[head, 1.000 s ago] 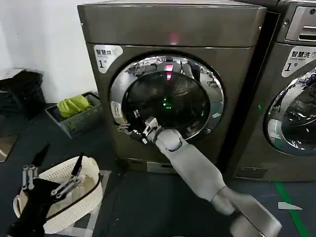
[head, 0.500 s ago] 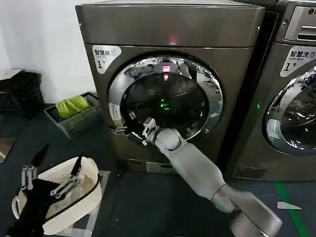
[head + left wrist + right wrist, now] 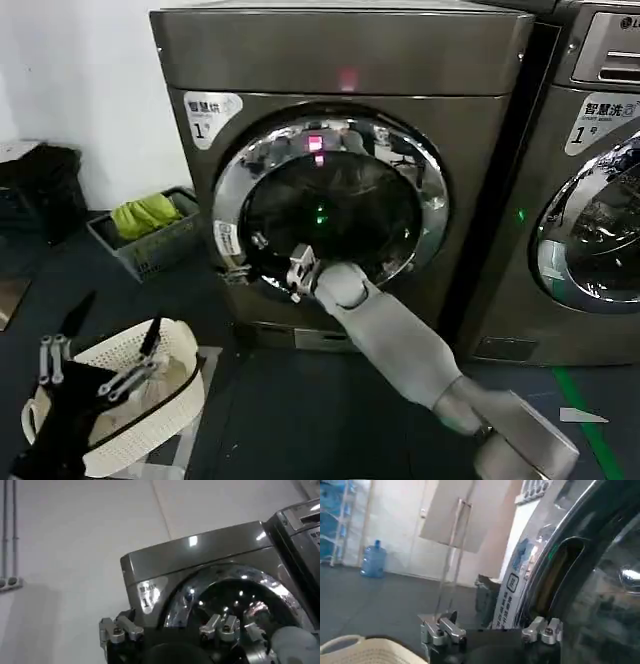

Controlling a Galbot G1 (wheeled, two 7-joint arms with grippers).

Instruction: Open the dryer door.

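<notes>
Now the dryer door (image 3: 330, 205), round and shiny on the front of the dryer (image 3: 340, 60), has the right hand (image 3: 262, 272) at its left rim with fingers spread apart, while the left hand (image 3: 95, 365) waits low over a white basket (image 3: 140, 420), fingers apart too.

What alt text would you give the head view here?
The right arm reaches up to the dryer door, its tool at the door's lower left edge by the chrome ring. The bronze-grey dryer shows a pink light; the left tool hangs low over a white basket.
</notes>
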